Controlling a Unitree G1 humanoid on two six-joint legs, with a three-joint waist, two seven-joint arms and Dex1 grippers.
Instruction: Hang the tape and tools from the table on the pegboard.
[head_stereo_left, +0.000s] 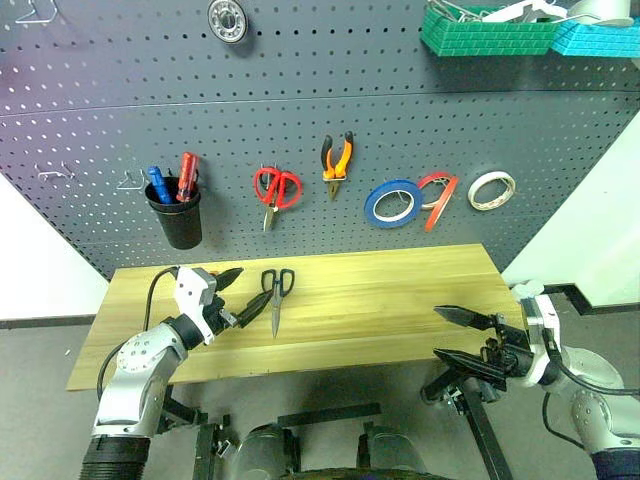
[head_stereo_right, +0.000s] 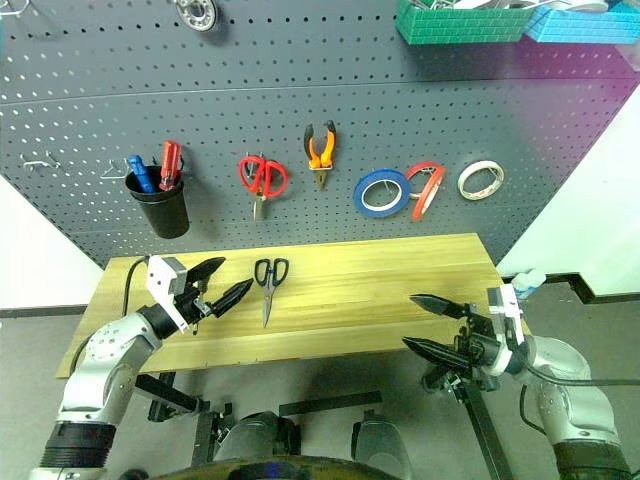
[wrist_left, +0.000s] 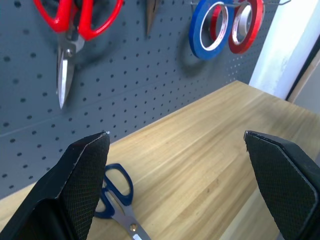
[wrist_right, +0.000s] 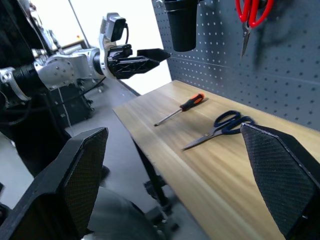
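A dark grey pegboard (head_stereo_left: 300, 120) rises behind a long table (head_stereo_left: 400, 300) of light wood planks. In the head views, black-handled scissors (head_stereo_left: 277, 293) lie on the table near its back edge, left of centre, blades toward the front edge. Orange-handled pliers (head_stereo_left: 336, 158) and the red tape (head_stereo_left: 439, 196) hang on the pegboard, the tape between a blue roll (head_stereo_left: 392, 202) and a cream-white roll (head_stereo_left: 491, 190). Red-handled scissors (head_stereo_left: 277, 190) and a black cup (head_stereo_left: 181, 214) of screwdrivers hang further left. The left gripper (head_stereo_left: 240, 295), fingers spread, hovers just left of the black-handled scissors. The right gripper (head_stereo_left: 447, 335), also spread, hangs off the table's front right corner.

The left wrist view shows the scissor handles between spread fingers (wrist_left: 80, 175).

The right wrist view shows a screwdriver (wrist_right: 179, 109) with an orange-and-black handle lying on the table beyond the scissors, near its left end.
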